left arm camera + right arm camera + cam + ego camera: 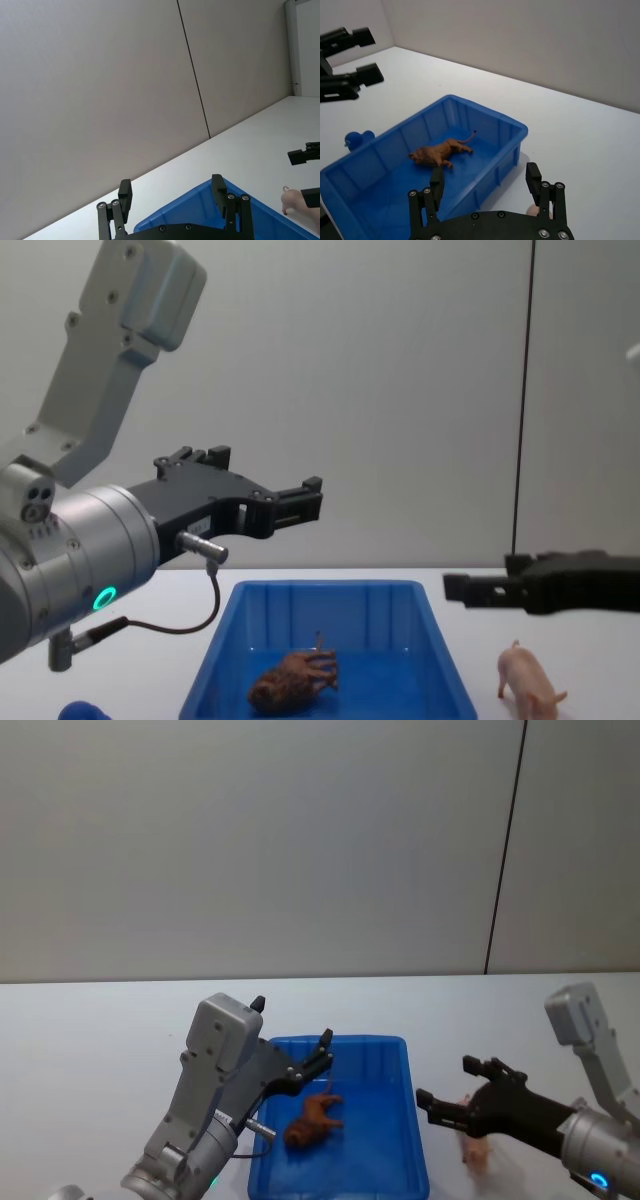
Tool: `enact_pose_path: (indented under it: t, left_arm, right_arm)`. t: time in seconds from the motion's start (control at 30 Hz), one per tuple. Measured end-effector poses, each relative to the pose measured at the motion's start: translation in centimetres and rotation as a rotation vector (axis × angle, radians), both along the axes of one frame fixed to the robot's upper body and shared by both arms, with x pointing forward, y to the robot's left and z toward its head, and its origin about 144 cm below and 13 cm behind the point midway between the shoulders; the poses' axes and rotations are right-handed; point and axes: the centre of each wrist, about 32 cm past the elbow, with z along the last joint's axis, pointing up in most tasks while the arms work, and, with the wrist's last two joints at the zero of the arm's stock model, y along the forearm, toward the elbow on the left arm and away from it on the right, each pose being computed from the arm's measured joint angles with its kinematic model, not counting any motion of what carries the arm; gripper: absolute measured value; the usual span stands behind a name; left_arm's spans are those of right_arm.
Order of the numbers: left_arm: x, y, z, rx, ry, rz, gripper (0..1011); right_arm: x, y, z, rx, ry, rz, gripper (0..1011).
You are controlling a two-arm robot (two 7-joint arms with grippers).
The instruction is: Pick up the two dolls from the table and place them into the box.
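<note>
The reddish-brown doll (pixel 313 1120) lies on its side on the floor of the blue box (pixel 360 1040). In the right wrist view the brown doll (pixel 440 151) rests mid-box (pixel 485 112). The pink pig doll (pixel 528 680) stands on the white table (pixel 90 1030) just right of the box (pixel 330 590). My left gripper (pixel 322 1055) hovers open and empty over the box's far left part. My right gripper (pixel 485 576) hangs open above the pig (pixel 477 1148), not touching it.
A blue rubber duck sits on the table by the box's left side, also low at the chest view's edge as the blue duck (pixel 80 710). A plain grey wall stands behind the table. Bare white tabletop stretches to both sides.
</note>
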Motion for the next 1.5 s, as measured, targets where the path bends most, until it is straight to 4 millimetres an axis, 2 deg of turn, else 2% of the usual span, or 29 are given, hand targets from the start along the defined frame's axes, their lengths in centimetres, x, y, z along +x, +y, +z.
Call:
enact_pose_path:
  t: [0.37,0.8,1.07,1.4,1.43,1.5]
  left_arm:
    - [0.0,0.0,0.0,0.000,0.000,0.000,1001]
    - [0.0,0.0,0.0,0.000,0.000,0.000,1001]
    - [0.0,0.0,0.0,0.000,0.000,0.000,1001]
    - [0.0,0.0,0.0,0.000,0.000,0.000,1001]
    - [0.0,0.0,0.0,0.000,0.000,0.000,1001]
    - [0.0,0.0,0.0,0.000,0.000,0.000,1001]
  right_arm:
    - [-1.2,-0.9,-1.7,-0.050,0.027,-0.049,1001]
    - [-1.3,-1.0,-3.4,-0.098,0.054,-0.096,1001]
    - [-1.0,-0.9,-4.1,-0.125,0.075,-0.113,843]
    - [-0.7,-1.0,-4.3,-0.143,0.096,-0.123,541]
    - [-0.6,-1.0,-4.2,-0.144,0.097,-0.125,480]
    - [-0.6,-1.0,-4.2,-0.145,0.098,-0.126,445]
